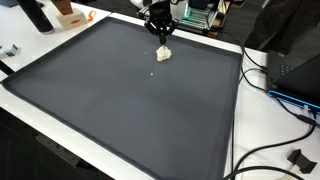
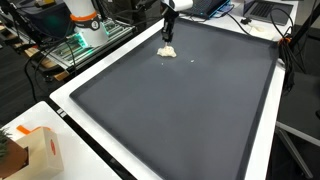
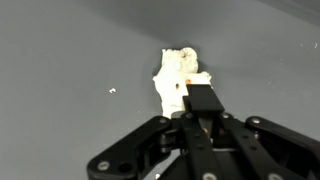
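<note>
A small crumpled white object (image 1: 165, 54) (image 2: 168, 51) lies on the dark grey mat (image 1: 130, 115) near its far edge. My gripper (image 1: 161, 37) (image 2: 169, 36) hangs straight down right over it, its tips at the object's top. In the wrist view the gripper (image 3: 200, 96) is nearly shut, the black fingers close together with a small gap. The white object (image 3: 177, 68) shows just beyond the tips, with its near edge hidden behind them. I cannot tell whether any of it is pinched. A tiny white speck (image 3: 112, 91) lies on the mat beside it.
A white border (image 2: 75, 110) frames the mat. Cables (image 1: 285, 100) and dark equipment sit at one side. An orange-and-white box (image 2: 40, 150) stands on a corner. A green-lit device (image 2: 85, 45) and clutter stand behind the far edge.
</note>
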You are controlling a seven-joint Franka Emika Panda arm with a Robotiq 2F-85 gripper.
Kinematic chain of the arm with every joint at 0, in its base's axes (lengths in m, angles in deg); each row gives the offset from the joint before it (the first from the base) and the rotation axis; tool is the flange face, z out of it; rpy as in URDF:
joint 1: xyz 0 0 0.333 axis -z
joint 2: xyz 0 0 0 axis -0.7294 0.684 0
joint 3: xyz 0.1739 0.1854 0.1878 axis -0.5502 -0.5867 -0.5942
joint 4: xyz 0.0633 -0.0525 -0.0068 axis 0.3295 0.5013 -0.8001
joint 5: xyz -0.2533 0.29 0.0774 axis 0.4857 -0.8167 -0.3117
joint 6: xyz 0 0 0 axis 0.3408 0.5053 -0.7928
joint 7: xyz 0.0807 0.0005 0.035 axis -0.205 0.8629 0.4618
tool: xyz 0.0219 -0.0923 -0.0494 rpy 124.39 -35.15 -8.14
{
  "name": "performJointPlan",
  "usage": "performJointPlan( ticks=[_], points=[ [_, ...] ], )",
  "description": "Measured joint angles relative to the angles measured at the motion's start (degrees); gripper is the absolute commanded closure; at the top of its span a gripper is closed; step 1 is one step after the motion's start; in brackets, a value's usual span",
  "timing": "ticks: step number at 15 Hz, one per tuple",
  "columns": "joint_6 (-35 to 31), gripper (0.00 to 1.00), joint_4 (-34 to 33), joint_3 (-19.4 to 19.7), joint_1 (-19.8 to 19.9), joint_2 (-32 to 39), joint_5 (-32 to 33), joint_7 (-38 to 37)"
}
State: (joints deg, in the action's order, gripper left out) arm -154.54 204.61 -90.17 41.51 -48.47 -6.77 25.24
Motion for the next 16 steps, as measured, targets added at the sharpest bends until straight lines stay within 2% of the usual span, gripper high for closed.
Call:
performJointPlan(
  ticks=[11, 16],
  points=[
    [-0.01, 0.97, -0.43, -0.01, 0.0, 0.67, 0.0, -0.14],
    [0.07, 0.97, -0.43, -0.11, -0.16, 0.51, 0.43, -2.59]
  ],
)
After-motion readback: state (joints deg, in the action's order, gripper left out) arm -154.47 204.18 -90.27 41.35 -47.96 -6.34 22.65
